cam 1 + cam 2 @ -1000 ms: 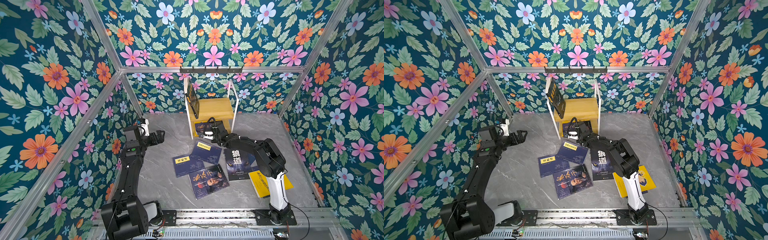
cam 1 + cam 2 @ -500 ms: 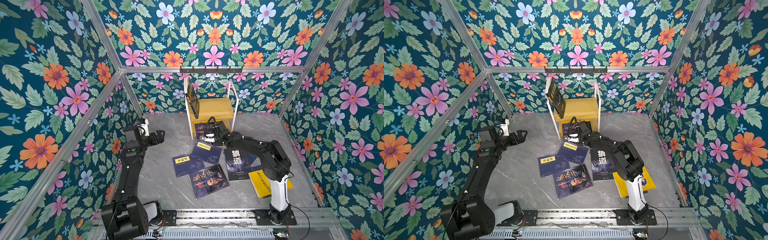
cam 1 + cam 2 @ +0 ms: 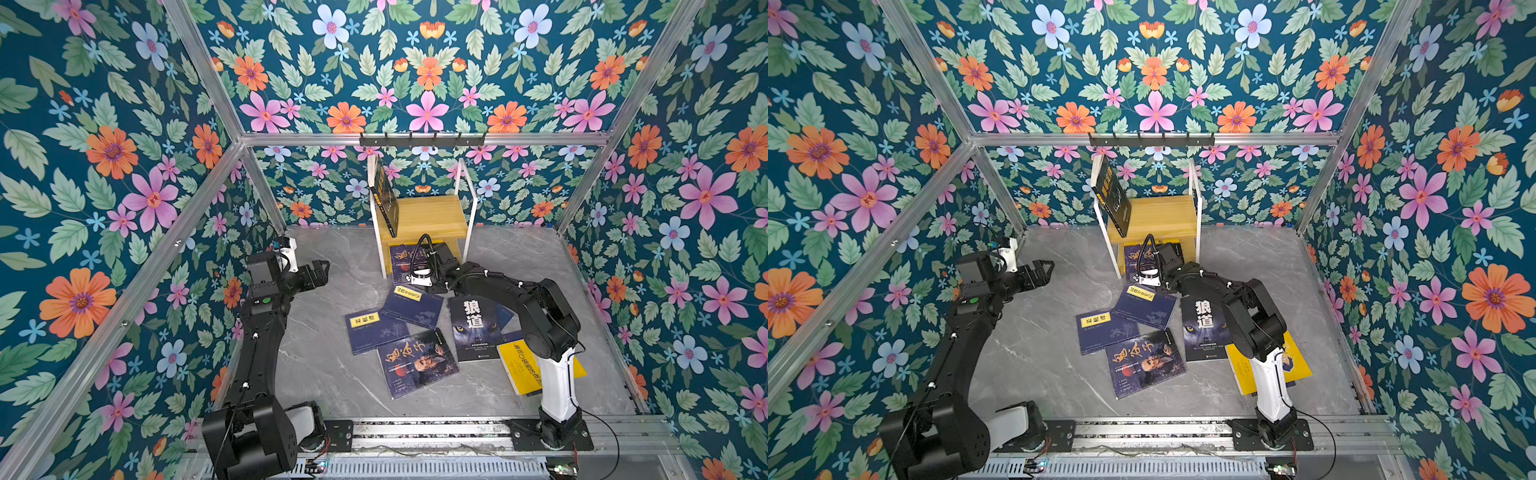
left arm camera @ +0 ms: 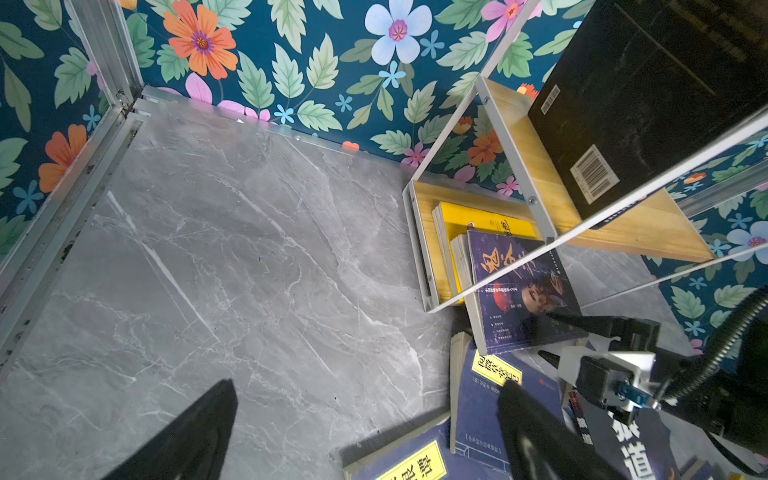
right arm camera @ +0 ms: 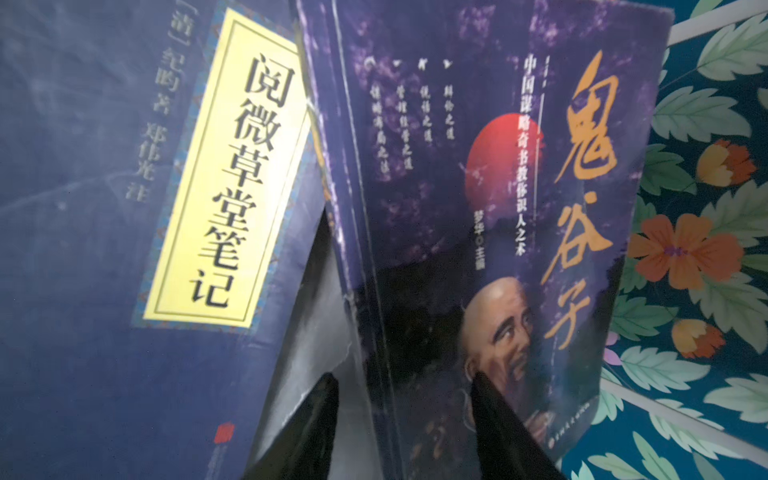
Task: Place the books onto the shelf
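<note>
- Lower centre, bench [image 3: 324, 374]: we count one yellow book [image 3: 519, 368], one old-man book [image 3: 417, 361], one wolf book [image 3: 473, 328], four navy books [image 3: 376, 332] [image 3: 415, 305].
- Mid-left: left end effector [image 3: 321, 272] wide open. Centre: right end effector [image 5: 403, 378], jaws parted, straddles second old-man book [image 4: 523, 286].
- Upper centre, shelf [image 3: 428, 216]: that book, one black book [image 3: 384, 199], one shelved yellow book [image 4: 478, 218].

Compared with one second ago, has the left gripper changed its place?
No. The left gripper hovers at the same spot, equally far left of the shelf, jaws open.

Navy books [image 3: 382, 337] (yellow labels [image 3: 364, 320]); teal floral walls [image 3: 104, 216]
</note>
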Motion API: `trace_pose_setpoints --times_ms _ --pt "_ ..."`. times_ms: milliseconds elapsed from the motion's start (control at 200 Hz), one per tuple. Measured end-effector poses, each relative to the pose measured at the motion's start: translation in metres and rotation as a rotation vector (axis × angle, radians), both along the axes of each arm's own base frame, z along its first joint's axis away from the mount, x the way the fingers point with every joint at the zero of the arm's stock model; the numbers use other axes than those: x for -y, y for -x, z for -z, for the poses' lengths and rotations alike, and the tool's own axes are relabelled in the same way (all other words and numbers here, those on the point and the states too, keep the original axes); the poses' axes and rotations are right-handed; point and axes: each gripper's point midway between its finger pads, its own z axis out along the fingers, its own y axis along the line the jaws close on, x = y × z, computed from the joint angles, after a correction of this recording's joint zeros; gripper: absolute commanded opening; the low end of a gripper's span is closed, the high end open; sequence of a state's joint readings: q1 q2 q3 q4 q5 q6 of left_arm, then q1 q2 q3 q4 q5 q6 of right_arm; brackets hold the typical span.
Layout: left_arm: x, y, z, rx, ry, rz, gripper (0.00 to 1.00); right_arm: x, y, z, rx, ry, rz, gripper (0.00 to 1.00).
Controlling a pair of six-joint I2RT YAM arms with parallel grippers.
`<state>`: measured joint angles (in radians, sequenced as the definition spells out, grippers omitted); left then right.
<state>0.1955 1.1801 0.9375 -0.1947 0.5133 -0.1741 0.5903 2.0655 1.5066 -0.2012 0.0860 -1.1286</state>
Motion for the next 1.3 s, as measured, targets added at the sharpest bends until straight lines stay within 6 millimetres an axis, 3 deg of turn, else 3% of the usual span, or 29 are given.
trace_pose_setpoints --times_ms 370,710,1300 --pt "0.000 0.000 0.001 -0.002 0.003 -0.001 1.00 0.000 -0.018 0.004 0.015 0.011 0.020 0.42" --pt "0.000 -0.001 0.003 -0.010 0.004 -0.002 1.00 -0.003 -0.036 0.001 0.024 0.024 0.017 0.41" --pt "0.000 0.000 0.004 -0.007 0.004 -0.001 1.00 -0.009 -0.048 -0.004 0.015 -0.005 0.019 0.34"
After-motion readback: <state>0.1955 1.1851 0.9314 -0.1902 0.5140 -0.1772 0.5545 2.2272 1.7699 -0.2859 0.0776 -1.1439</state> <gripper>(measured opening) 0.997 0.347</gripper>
